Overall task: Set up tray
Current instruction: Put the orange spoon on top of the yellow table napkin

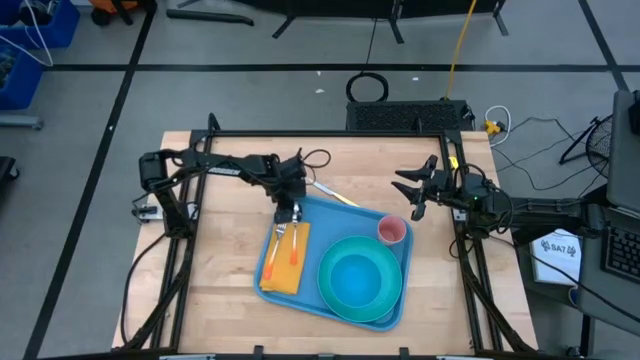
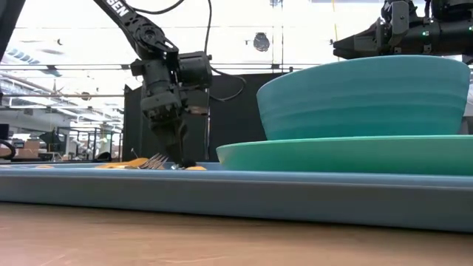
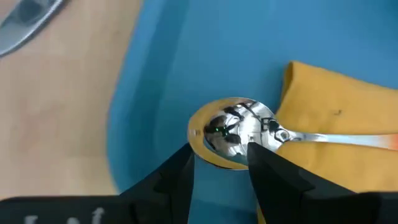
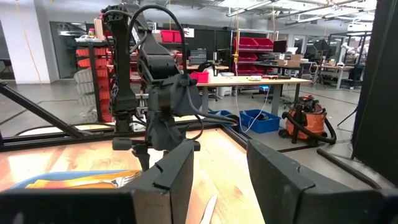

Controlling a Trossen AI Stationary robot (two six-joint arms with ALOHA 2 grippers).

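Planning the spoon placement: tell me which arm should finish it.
Left. The left gripper is already down at the shiny metal spoon on the yellow-orange napkin; the right gripper hangs off the blue tray.

A grey concrete floor (image 1: 90,110) crossed by dark tape lines surrounds the light wooden table (image 1: 215,290). Beyond stand red storage bins (image 4: 252,46), a long workbench (image 4: 261,81) and an orange-and-black shop vacuum (image 4: 306,118).

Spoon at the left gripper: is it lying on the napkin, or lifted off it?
Lying down. The spoon rests with its handle across the yellow napkin on the blue tray; the left gripper has its jaws open astride the bowl.
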